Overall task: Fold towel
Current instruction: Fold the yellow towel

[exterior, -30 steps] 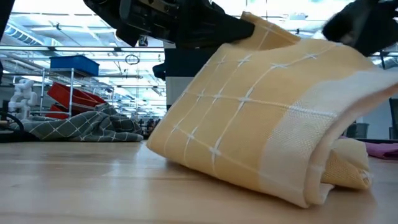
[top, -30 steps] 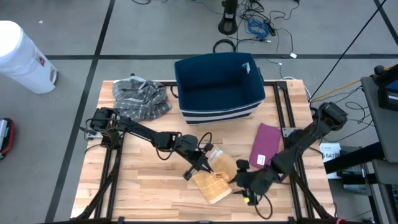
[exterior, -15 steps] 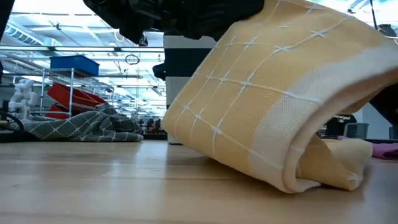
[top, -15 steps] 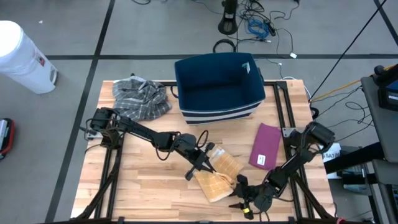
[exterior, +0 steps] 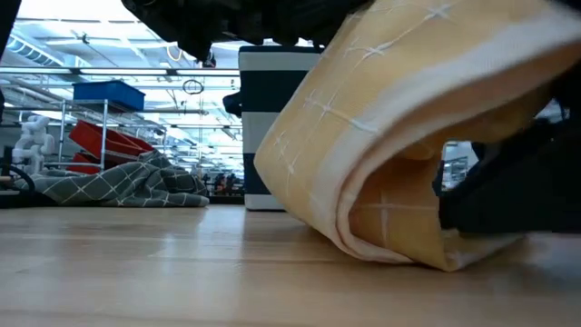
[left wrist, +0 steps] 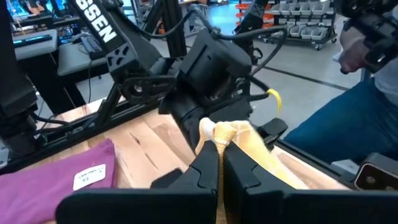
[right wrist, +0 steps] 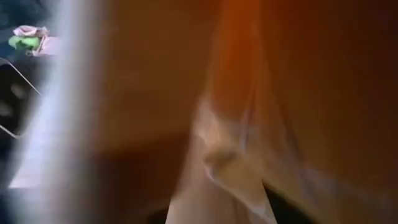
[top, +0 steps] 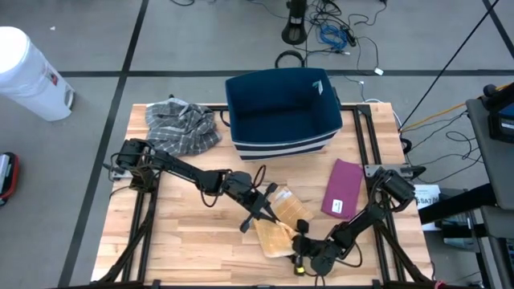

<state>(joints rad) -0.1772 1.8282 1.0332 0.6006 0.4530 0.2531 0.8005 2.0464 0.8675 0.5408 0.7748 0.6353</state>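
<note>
- Shifted leftward since a second ago: right hand [top: 303,255], fingers apart, against yellow towel [top: 281,226] at worktop [top: 185,233] front.
- Left hand [top: 259,210] clamped on towel.
- From left wrist and above: white label [left wrist: 92,177] on purple cloth [left wrist: 56,174], unreadable.

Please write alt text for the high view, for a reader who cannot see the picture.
Seen from above, the left gripper is shut on a yellow towel at the front of a wooden table, and the right gripper sits low at the towel's front edge. Behind are a navy bin, a grey checked cloth and a folded purple cloth.
</note>
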